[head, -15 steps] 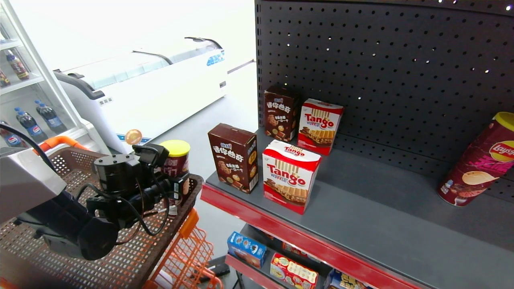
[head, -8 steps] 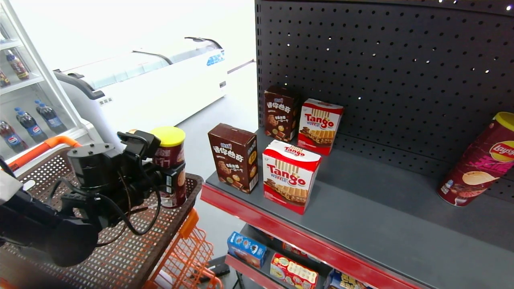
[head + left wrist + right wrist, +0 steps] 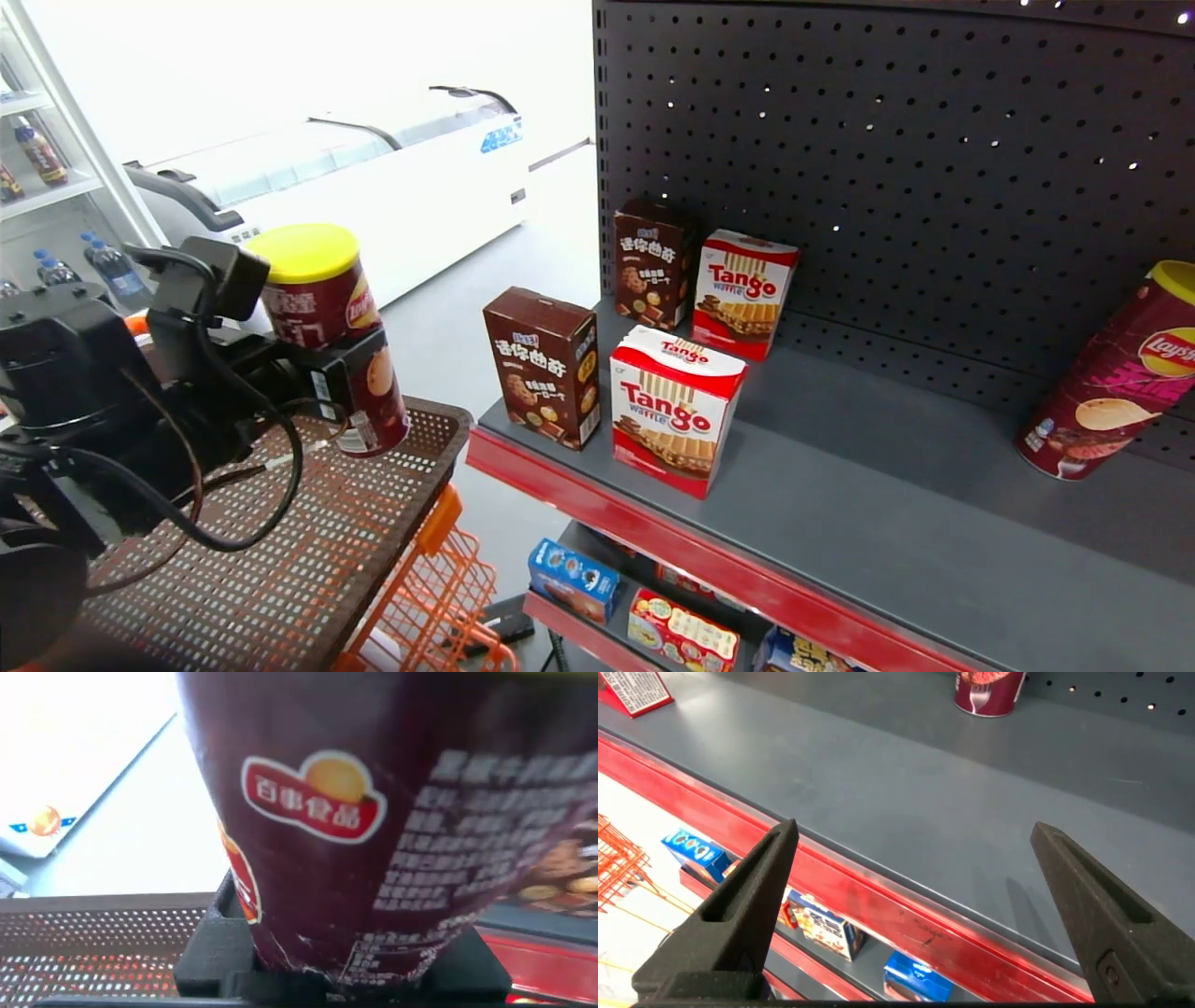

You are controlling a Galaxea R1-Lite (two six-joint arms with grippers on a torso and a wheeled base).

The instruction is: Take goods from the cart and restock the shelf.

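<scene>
Gripping the chip can (image 3: 322,299) around its middle, the left gripper (image 3: 347,362) has its fingers closed on both sides of the can. It holds the can slightly tilted, yellow lid up, above the far right part of the cart (image 3: 373,523). To the right is the shelf (image 3: 840,504). At its left end stand two brown biscuit boxes (image 3: 542,366) and two red-and-white wafer boxes (image 3: 676,409), one pair near and one far. At the far right a second chip can (image 3: 1111,378) stands near the pegboard (image 3: 934,140). The right gripper (image 3: 915,835) hovers over the shelf's near red edge, fingers spread wide and holding nothing.
</scene>
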